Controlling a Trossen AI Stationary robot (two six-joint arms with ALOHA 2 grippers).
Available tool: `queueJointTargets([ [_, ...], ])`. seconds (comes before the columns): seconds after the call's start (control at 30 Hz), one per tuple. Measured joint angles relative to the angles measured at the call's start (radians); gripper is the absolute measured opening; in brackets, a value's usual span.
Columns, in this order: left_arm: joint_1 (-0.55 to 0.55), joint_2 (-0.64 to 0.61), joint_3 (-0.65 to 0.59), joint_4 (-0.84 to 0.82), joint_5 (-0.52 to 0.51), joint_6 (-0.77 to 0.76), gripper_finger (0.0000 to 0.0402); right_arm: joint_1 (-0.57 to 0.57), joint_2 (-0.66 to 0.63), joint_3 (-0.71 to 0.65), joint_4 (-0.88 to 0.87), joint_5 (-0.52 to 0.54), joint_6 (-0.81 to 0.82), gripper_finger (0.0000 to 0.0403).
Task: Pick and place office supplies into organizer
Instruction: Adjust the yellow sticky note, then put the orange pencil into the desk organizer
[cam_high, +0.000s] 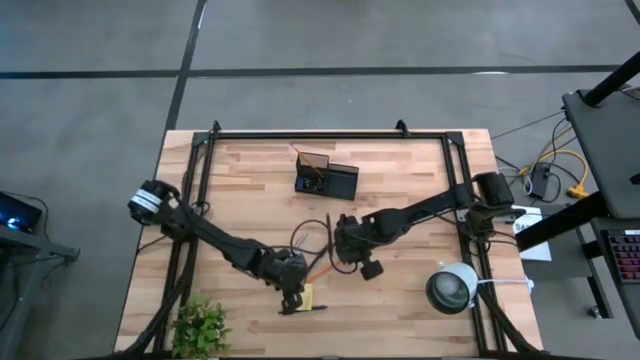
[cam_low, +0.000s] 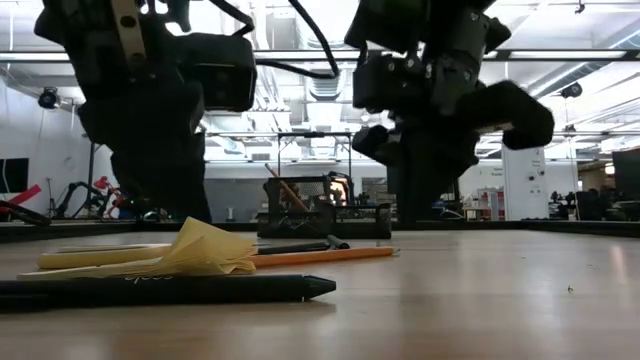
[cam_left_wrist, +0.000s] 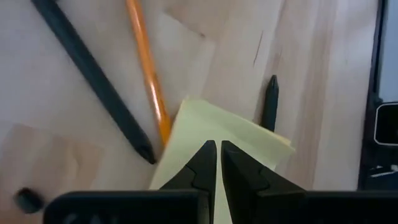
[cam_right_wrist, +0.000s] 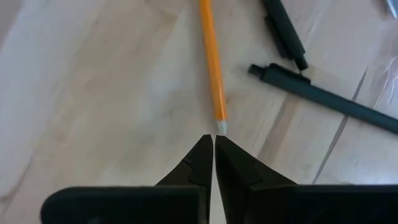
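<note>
The yellow sticky-note pad (cam_left_wrist: 230, 140) lies on the table near the front, its sheets curled up (cam_low: 205, 248). My left gripper (cam_left_wrist: 217, 149) is shut, its tips over the pad. An orange pencil (cam_right_wrist: 212, 68) lies flat beside two black pens (cam_left_wrist: 93, 81) (cam_right_wrist: 323, 93). My right gripper (cam_right_wrist: 213, 140) is shut, tips just short of the pencil's pale end. Another black pen (cam_low: 170, 290) lies by the pad. The dark organizer (cam_high: 326, 178) stands toward the far edge. My left gripper points its shut fingertips (cam_left_wrist: 208, 155) slanting down at the pad's top sheet (cam_left_wrist: 239, 134); whether they touch it I cannot tell. My right gripper points steeply down beside the pencil's pale end (cam_right_wrist: 221, 127); whether the shut tips touch it I cannot tell.
A green plant (cam_high: 200, 326) stands at the front left corner and a round grey-white lamp (cam_high: 452, 288) at the front right. A small black clip (cam_left_wrist: 28, 199) lies near the pens. A long thing sticks up out of the organizer (cam_low: 287, 190).
</note>
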Motion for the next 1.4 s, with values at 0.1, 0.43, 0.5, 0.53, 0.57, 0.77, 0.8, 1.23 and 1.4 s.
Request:
queueJointTargets([
  [0.1, -0.023, 0.038, 0.033, 0.004, 0.0, -0.015, 0.0008, 0.0, 0.009, -0.001, 0.003, 0.0, 0.003, 0.0009],
  [0.43, -0.09, 0.093, 0.066, 0.008, 0.005, -0.091, 0.0008, -0.001, 0.014, 0.0, 0.041, 0.001, -0.004, 0.0009],
  [0.5, -0.101, 0.096, 0.062, 0.008, 0.006, -0.109, 0.0008, 0.0, 0.014, 0.0, 0.043, 0.001, -0.004, 0.0009],
  [0.53, -0.103, 0.096, 0.061, 0.006, 0.007, -0.118, 0.0008, -0.001, 0.014, 0.0, 0.048, 0.001, -0.006, 0.0009],
  [0.57, -0.105, 0.095, 0.061, 0.006, 0.007, -0.12, 0.0008, -0.001, 0.014, 0.0, 0.052, 0.001, -0.007, 0.0009],
  [0.77, -0.132, 0.088, 0.061, 0.0, 0.046, -0.148, 0.0008, -0.001, 0.014, -0.001, 0.075, 0.001, -0.006, 0.0009],
  [0.8, -0.138, 0.083, 0.061, 0.0, 0.047, -0.158, 0.0008, -0.001, 0.014, -0.001, 0.082, 0.001, -0.005, 0.0009],
  [1.23, -0.145, 0.014, 0.059, -0.02, 0.022, -0.196, 0.0008, -0.001, 0.014, -0.01, 0.126, 0.001, 0.002, 0.0009],
  [1.4, -0.142, 0.009, 0.056, -0.045, -0.003, -0.196, 0.0008, -0.001, 0.014, -0.021, 0.142, -0.002, 0.004, 0.0009],
])
